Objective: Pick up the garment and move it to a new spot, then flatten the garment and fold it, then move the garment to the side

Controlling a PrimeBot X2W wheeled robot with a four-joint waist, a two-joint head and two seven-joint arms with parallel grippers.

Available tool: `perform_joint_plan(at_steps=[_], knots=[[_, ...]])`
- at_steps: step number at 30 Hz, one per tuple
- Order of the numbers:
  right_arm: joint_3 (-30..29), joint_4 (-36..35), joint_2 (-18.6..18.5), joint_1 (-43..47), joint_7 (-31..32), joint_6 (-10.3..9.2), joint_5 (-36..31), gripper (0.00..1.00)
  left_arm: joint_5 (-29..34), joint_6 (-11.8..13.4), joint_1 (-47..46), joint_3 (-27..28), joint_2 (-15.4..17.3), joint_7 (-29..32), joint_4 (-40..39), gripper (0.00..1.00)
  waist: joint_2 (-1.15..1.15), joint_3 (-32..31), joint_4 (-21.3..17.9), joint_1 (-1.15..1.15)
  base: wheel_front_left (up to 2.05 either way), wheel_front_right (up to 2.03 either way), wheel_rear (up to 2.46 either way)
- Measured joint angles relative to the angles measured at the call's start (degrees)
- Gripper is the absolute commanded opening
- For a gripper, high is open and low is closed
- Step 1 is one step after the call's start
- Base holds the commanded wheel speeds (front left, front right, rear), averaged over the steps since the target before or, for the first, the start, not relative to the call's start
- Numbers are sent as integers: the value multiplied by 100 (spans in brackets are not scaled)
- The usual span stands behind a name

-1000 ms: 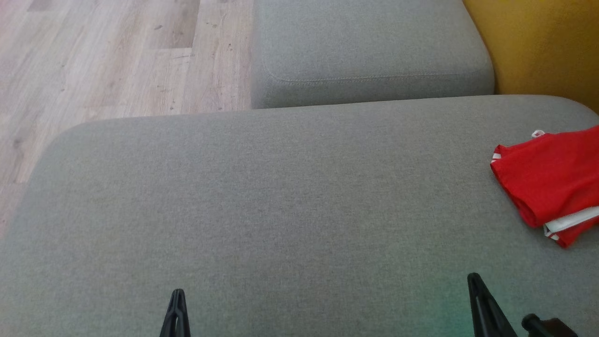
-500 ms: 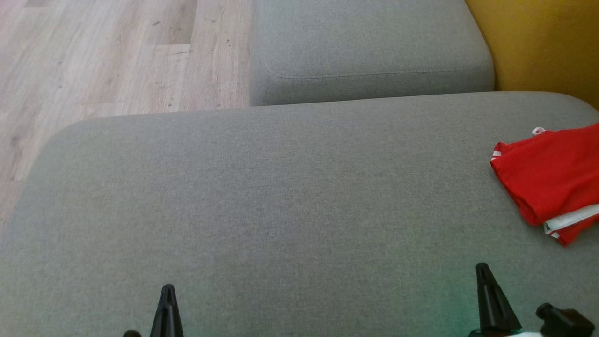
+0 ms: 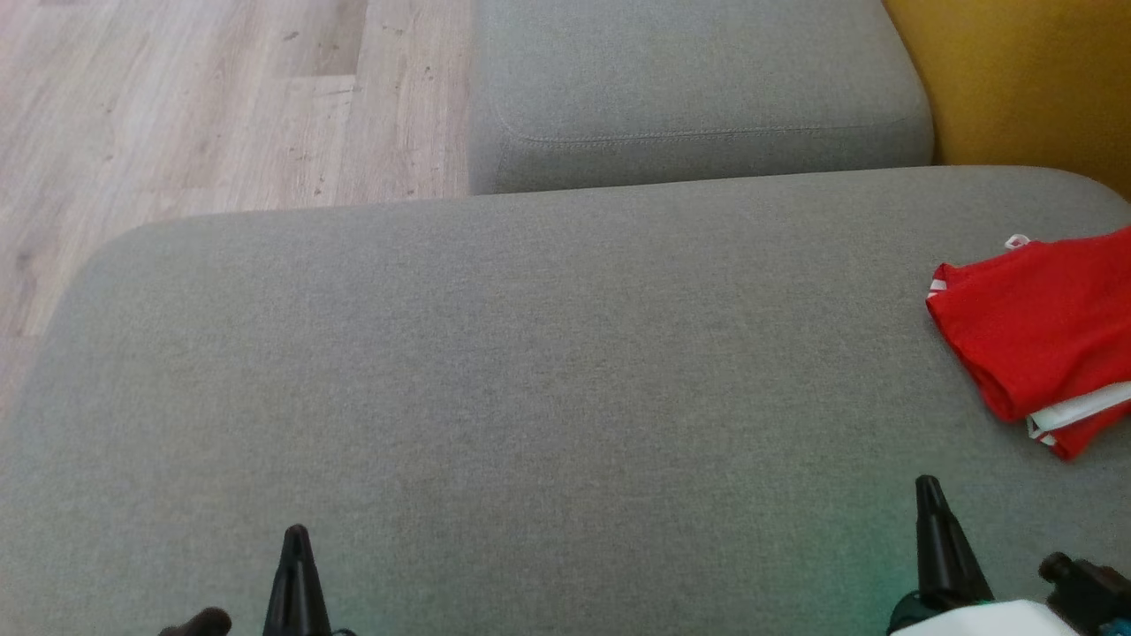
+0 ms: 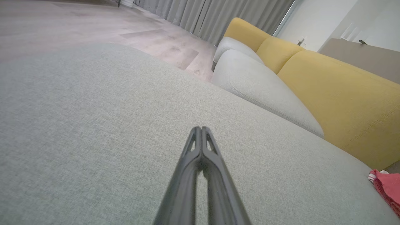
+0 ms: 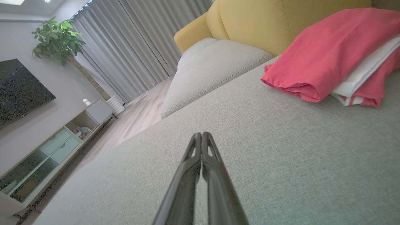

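While the red garment (image 3: 1034,336) lies folded at the right edge of the grey cushion (image 3: 530,371), we reckon the last step done; left gripper (image 3: 295,534) and right gripper (image 3: 928,486), both pinched shut and empty, need only retreat.
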Motion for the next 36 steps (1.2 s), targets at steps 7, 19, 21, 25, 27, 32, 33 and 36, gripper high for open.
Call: perform_joint_plan(at_steps=[7, 19, 21, 25, 27, 32, 33, 36], knots=[[-49, 46, -11, -44, 119, 0, 504, 0, -491, -88, -88, 49, 9, 100, 52, 0, 0, 29, -8, 0, 0, 0, 0], [-116, 123, -38, -267, 260, 0, 1295, 0, -1259, -229, -271, 198, 13, 248, 131, 0, 0, 74, -21, 0, 0, 0, 0], [-134, 151, -42, -286, 304, 0, 1436, 0, -1397, -242, -304, 211, 14, 274, 141, 0, 0, 82, -23, 0, 0, 0, 0], [-157, 190, -44, -386, 360, 0, 1726, 0, -1673, -286, -348, 245, 16, 353, 158, 0, 0, 99, -27, 0, 0, 0, 0], [-177, 194, -45, -430, 379, 0, 1860, 0, -1817, -314, -386, 276, 18, 383, 177, 0, 0, 107, -30, 0, 0, 0, 0], [-226, 221, -55, -500, 466, 0, 2217, 0, -2160, -390, -474, 358, 19, 455, 200, 0, 0, 127, -36, 0, 0, 0, 0], [-238, 231, -57, -502, 490, 0, 2295, 0, -2229, -392, -494, 372, 19, 474, 213, 0, 0, 132, -37, 0, 0, 0, 0], [-257, 261, -59, -532, 538, 0, 2503, 0, -2439, -439, -540, 400, 20, 508, 230, 0, 0, 144, -40, 0, 0, 0, 0]])
